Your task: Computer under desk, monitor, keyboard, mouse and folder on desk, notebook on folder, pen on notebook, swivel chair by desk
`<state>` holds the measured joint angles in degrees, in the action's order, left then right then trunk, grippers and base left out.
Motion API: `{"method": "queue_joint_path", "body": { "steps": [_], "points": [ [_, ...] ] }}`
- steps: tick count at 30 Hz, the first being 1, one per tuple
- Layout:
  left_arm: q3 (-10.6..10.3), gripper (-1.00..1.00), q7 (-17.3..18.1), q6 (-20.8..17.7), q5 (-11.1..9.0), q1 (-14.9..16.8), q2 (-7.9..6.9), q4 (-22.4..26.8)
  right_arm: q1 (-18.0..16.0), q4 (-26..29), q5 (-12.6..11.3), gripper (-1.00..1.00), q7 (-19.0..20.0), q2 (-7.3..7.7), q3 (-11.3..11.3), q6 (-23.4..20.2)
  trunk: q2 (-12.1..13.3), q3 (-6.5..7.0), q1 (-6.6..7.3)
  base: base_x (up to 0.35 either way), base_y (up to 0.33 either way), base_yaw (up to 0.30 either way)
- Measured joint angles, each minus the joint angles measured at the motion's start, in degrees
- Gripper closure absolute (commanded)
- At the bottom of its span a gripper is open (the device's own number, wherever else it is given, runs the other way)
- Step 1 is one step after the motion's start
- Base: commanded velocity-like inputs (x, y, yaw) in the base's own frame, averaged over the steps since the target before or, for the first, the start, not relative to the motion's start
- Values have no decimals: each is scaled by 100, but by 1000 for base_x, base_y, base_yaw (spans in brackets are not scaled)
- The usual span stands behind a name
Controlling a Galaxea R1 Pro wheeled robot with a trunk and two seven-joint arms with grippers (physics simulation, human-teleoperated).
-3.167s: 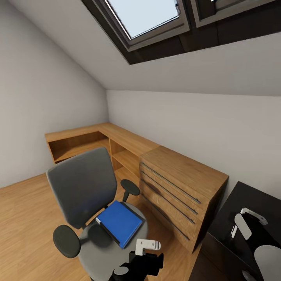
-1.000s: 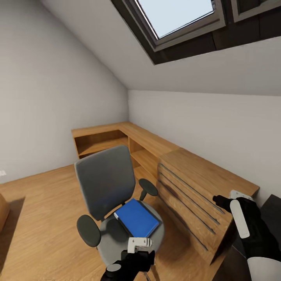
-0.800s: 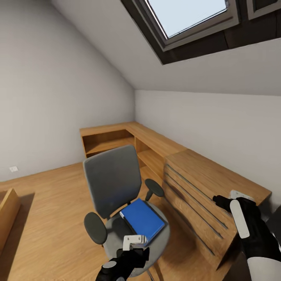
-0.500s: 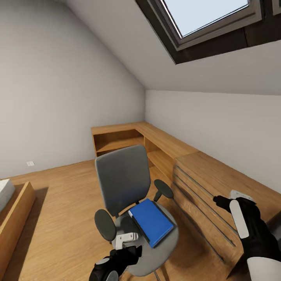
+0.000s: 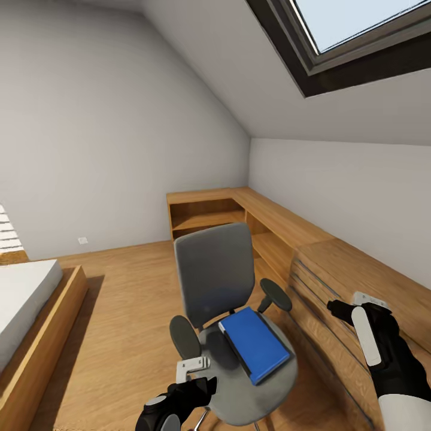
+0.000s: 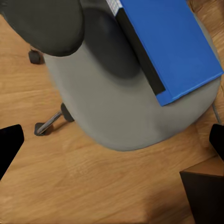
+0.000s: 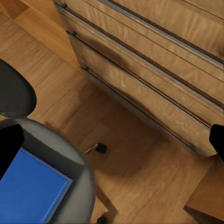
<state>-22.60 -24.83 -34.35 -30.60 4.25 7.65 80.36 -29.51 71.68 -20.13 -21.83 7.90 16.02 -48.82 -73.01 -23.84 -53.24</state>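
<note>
blue folder lies on seat just beyond left gripper.

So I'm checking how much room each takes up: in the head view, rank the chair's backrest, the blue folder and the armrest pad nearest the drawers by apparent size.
1. Backrest of the swivel chair, clearly largest.
2. Folder, lying on the seat.
3. Armrest pad, smallest.

The folder lies nearer the camera, which flatters it somewhat.

Free room and obstacles. The swivel chair stands on open wood floor, its tall back and two black armrests fencing the seat on three sides; the seat's near edge is unobstructed. The folder lies uncovered from above. The oak drawer unit stands near the chair's right side; a bed stands well apart at left.
</note>
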Motion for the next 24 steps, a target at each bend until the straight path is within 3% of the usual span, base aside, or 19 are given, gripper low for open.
{"method": "queue_joint_path", "body": {
  "steps": [24],
  "points": [
    [21,-100,-5,95,8,0,-10,1,0,-39,0,-100,0,-1,-1,9,0,0,0,0,0,279]
  ]
}}
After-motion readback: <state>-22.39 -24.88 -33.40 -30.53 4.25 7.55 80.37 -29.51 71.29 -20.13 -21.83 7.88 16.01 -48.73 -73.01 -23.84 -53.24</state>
